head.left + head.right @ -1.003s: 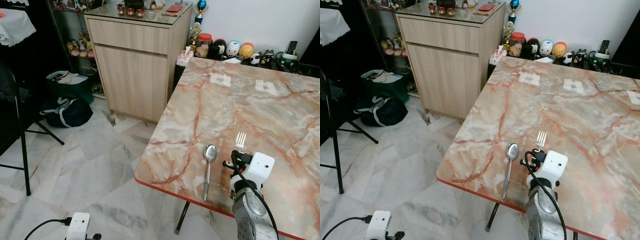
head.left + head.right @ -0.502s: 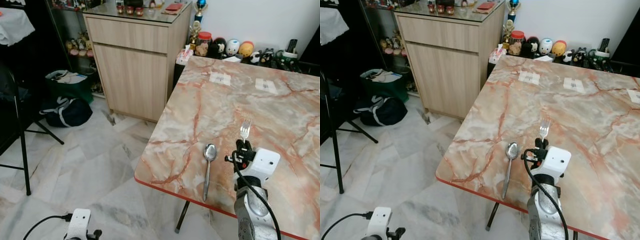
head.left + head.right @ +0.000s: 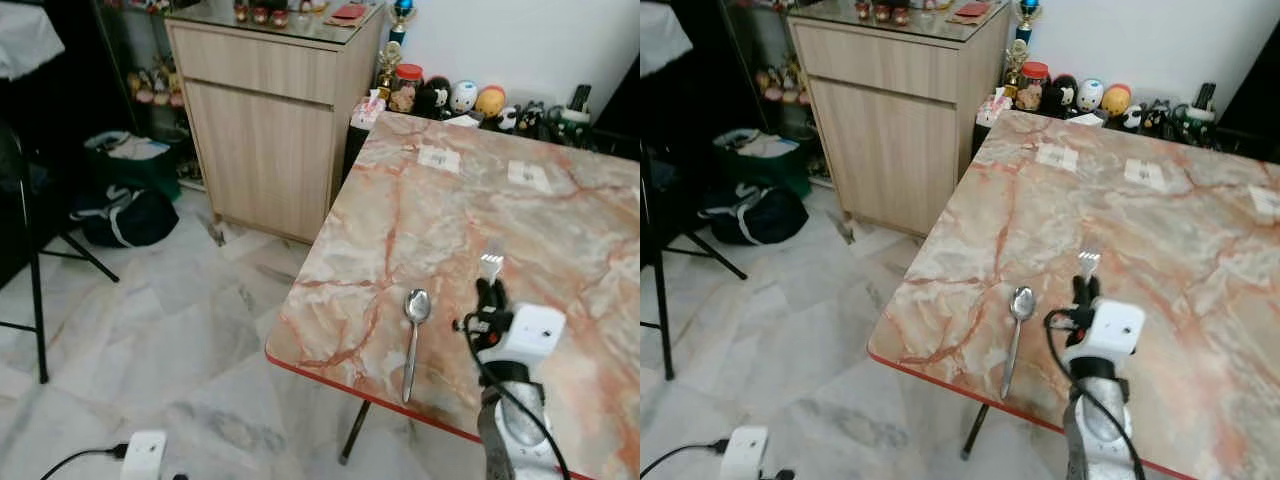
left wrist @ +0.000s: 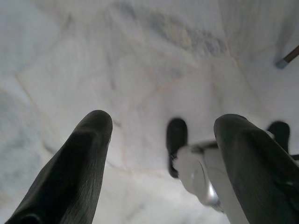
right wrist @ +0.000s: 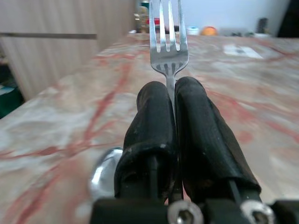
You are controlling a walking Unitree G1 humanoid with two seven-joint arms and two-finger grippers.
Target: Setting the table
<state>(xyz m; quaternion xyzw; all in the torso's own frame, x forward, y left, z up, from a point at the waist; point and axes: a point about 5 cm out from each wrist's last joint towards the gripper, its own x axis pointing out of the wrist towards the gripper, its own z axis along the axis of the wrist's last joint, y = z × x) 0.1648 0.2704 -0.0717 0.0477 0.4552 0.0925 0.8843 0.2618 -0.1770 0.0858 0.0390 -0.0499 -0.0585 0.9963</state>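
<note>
A silver fork (image 3: pixel 490 265) sticks out forward from my right gripper (image 3: pixel 489 293), which is shut on its handle; the tines (image 5: pixel 167 32) point away over the marble table (image 3: pixel 440 220). A silver spoon (image 3: pixel 412 328) lies flat on the table near the front edge, just left of that gripper. In the right wrist view the spoon's bowl (image 5: pixel 103 172) shows beside the black fingers (image 5: pixel 205 135). My left gripper (image 4: pixel 159 154) hangs open over the floor tiles, low at my left.
A wooden cabinet (image 3: pixel 270 120) stands left of the table's far corner. Figurines and jars (image 3: pixel 450 98) line the table's far edge, with paper squares (image 3: pixel 438 158) nearby. A dark bag (image 3: pixel 125 215) and a chair leg (image 3: pixel 35 300) are on the floor at left.
My right gripper has lifted the fork slightly over the table. The camera has shifted a little. The spoon has stayed where it lay.
</note>
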